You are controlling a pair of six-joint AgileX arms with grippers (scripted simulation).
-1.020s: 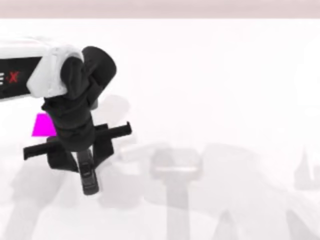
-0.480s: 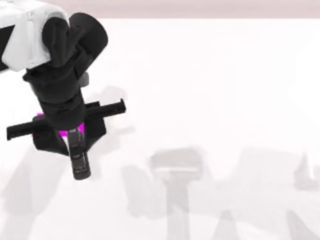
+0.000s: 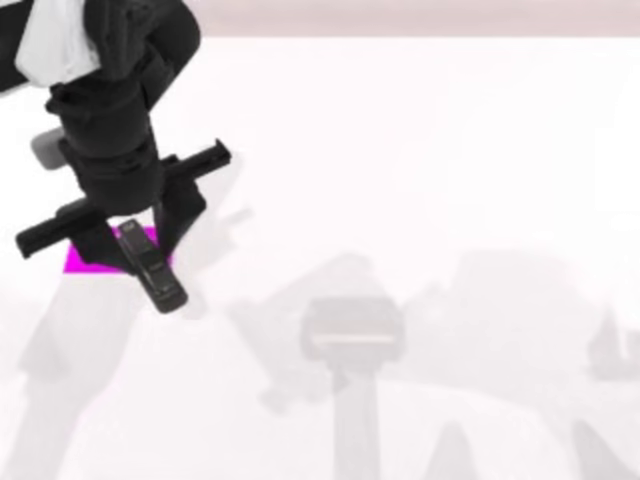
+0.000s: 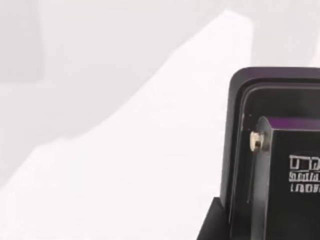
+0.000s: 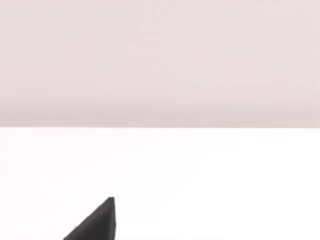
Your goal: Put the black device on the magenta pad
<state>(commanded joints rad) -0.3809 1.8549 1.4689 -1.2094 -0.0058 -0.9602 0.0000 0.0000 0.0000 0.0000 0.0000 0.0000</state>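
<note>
In the top view my left gripper (image 3: 135, 238) hangs over the magenta pad (image 3: 85, 262) at the table's left side, shut on the black device (image 3: 155, 272). The device lies slanted, its upper end over the pad and its lower end poking past the pad's front right corner. Whether it touches the pad I cannot tell. The gripper's crossbar and body hide much of the pad. The left wrist view shows the black device (image 4: 285, 165) close up with white marks on its face. Only a dark corner of my right gripper (image 5: 97, 222) shows, over bare white table.
The white table (image 3: 420, 150) carries only soft grey shadows of the arms across its front half. Its back edge meets a pale pink wall (image 3: 400, 15) at the top of the top view. My right arm is outside the top view.
My left arm has drawn back and to the left with the black device in its grip, carrying it from in front of the pad to over it. The device has turned more slanted.
</note>
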